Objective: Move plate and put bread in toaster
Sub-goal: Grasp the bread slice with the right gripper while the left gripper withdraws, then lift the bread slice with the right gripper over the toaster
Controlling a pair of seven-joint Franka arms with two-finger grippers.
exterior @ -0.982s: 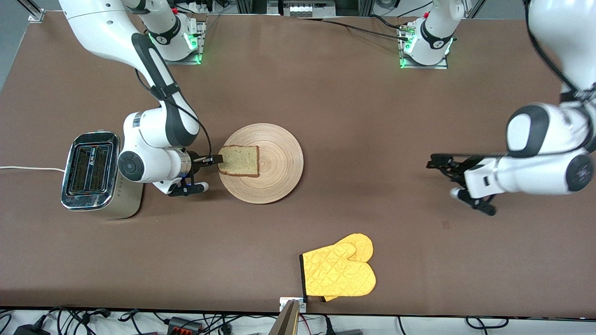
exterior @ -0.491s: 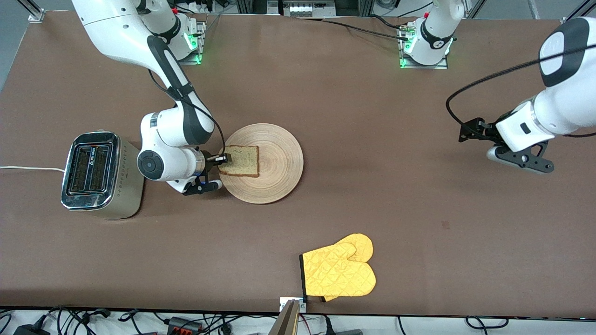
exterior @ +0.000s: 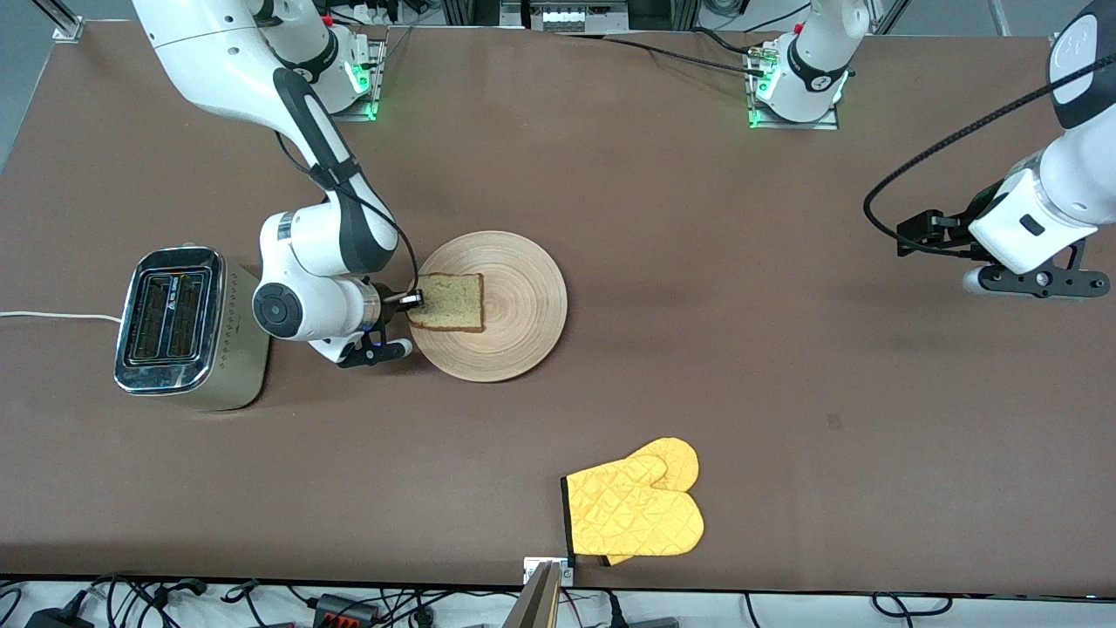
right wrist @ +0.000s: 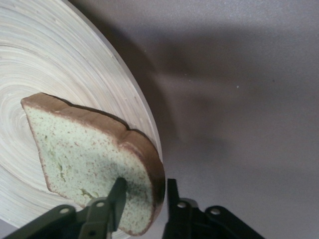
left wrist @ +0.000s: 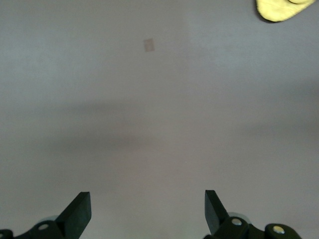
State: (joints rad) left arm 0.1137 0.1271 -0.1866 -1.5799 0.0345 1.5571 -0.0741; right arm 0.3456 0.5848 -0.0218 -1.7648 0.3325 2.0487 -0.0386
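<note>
Front view: my right gripper [exterior: 410, 300] sits low at the edge of the plate [exterior: 514, 349] that faces the toaster [exterior: 174, 316], its fingers [right wrist: 117, 196] closing around the crust edge of the bread [exterior: 447, 302]. Right wrist view confirms this: one finger lies on the pale speckled face of the slice, the other is just off the slice, with the dark crust between them. The bread rests partly on the plate, its edge jutting out over the plate's rim. The plate lies flat on the brown desk [exterior: 663, 218], between the toaster and the middle of the desk. The toaster stands upright toward the right arm's end of the desk, both slots facing up, with a white cord [exterior: 52, 317] running off from it. My left gripper [exterior: 1037, 281] hangs in the air over bare desk toward the left arm's end, well apart from the plate; the left wrist view shows its fingers [left wrist: 79, 211] spread wide with nothing between them. A yellow oven mitt [exterior: 635, 510] lies flat on the desk, nearer to the front camera than the plate.
</note>
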